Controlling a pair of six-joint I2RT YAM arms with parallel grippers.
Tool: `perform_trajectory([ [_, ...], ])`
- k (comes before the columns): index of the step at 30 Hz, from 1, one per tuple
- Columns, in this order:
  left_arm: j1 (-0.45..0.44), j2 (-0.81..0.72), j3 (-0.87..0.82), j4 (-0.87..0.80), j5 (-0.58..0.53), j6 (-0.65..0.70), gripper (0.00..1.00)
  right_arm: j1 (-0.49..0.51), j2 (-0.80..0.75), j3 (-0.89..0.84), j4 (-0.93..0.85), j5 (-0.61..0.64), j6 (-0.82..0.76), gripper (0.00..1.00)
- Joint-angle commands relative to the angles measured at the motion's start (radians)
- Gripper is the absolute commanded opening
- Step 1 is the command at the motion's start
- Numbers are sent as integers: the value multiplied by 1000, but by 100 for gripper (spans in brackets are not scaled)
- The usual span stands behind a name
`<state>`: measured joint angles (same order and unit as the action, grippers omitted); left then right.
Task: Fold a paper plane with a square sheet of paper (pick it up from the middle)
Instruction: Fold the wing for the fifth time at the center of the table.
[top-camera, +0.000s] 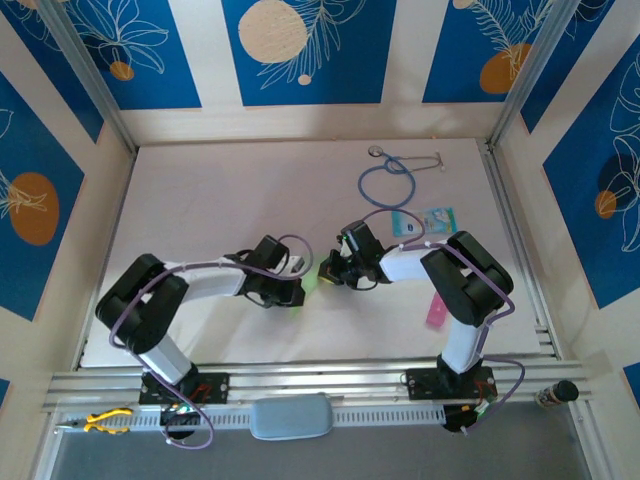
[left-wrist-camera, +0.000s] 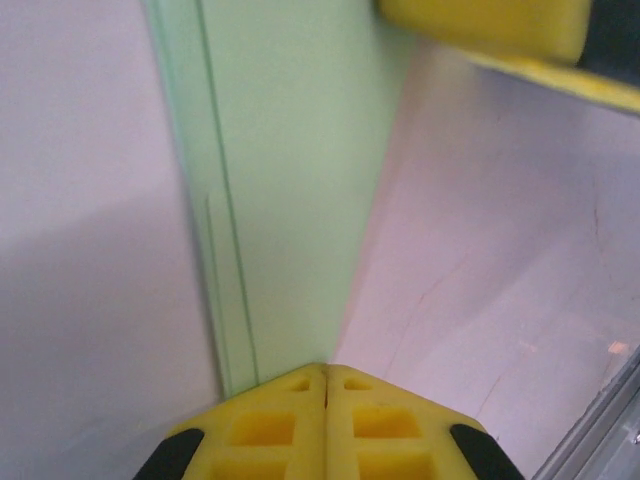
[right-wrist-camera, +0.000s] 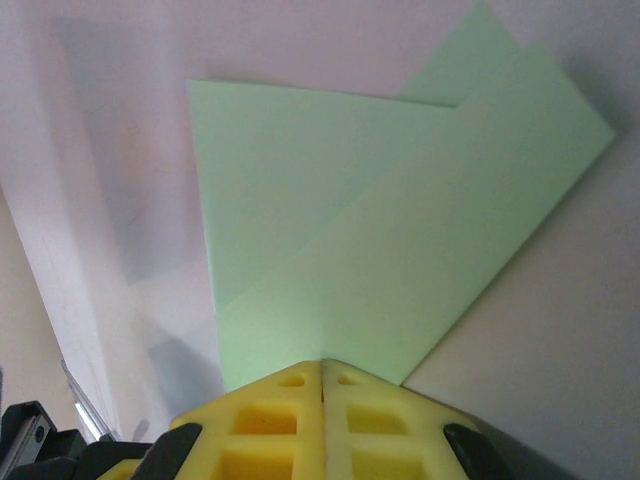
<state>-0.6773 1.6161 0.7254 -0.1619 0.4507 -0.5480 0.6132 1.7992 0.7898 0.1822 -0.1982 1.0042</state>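
Square sheet of paper (right-wrist-camera: 400, 240), part-folded, lies between left hand (left-wrist-camera: 326, 368) and right hand (right-wrist-camera: 322, 365); both touch it.

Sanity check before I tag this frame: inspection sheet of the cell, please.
Surface: white table, matte.
Job's things: square sheet of paper, light green, part-folded, on the table between the tools.
Clutter: stethoscope, teal-and-white card and pink strip on the right; yellow pliers by the near rail.
Tools: left tool shut, right tool shut, tips at the paper; pinching or pressing, cannot tell.
Cables: purple cables along both arms.
Surroundings: blue patterned panels.
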Motion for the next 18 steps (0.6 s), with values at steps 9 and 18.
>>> perform_trajectory([
  [9, -4, -190, -164, -178, -50, 22, 6, -18, 41, -23, -101, 73, -6, 0],
  [18, 7, -269, -86, -169, -74, 12, 12, -14, 35, -23, -92, 64, -18, 0],
])
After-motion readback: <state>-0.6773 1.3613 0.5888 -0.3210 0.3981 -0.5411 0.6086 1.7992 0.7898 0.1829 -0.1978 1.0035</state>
